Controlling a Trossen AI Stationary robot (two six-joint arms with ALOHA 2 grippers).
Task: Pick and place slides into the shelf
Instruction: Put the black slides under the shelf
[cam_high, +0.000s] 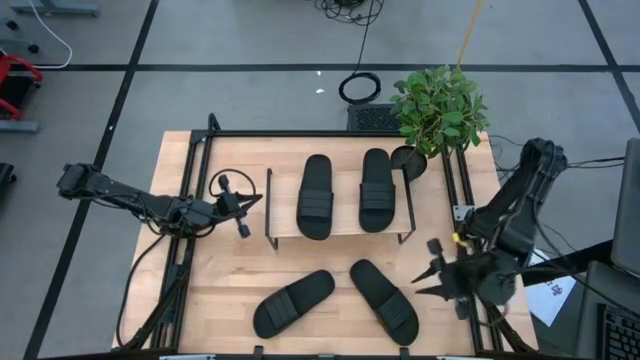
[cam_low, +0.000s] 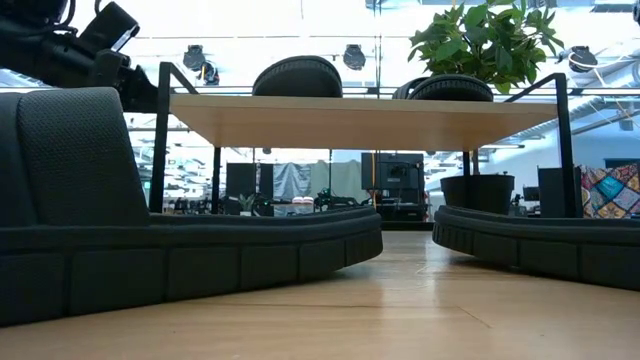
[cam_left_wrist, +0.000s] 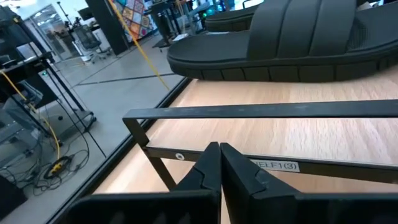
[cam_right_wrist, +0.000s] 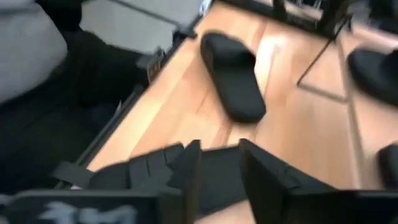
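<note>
Two slides (cam_high: 315, 196) (cam_high: 377, 189) already sit on the shelf (cam_high: 285, 232); two more (cam_high: 293, 302) (cam_high: 384, 299) wait on the surface (cam_high: 210, 300). Our left gripper (cam_high: 243, 208), pressed together, hangs just left of the shelf. Our right gripper (cam_high: 432, 279), slightly spread and empty, hovers just right of the nearer loose slide.

Low view: near slide (cam_low: 150, 230) is running off the left edge; second slide (cam_low: 545, 245) is running off the right. Shelf (cam_low: 360, 118) board is hiding all but the strap tops of the slides on it. Right wrist view is blurring; a far slide (cam_right_wrist: 388, 163) is being cut by the edge.
</note>
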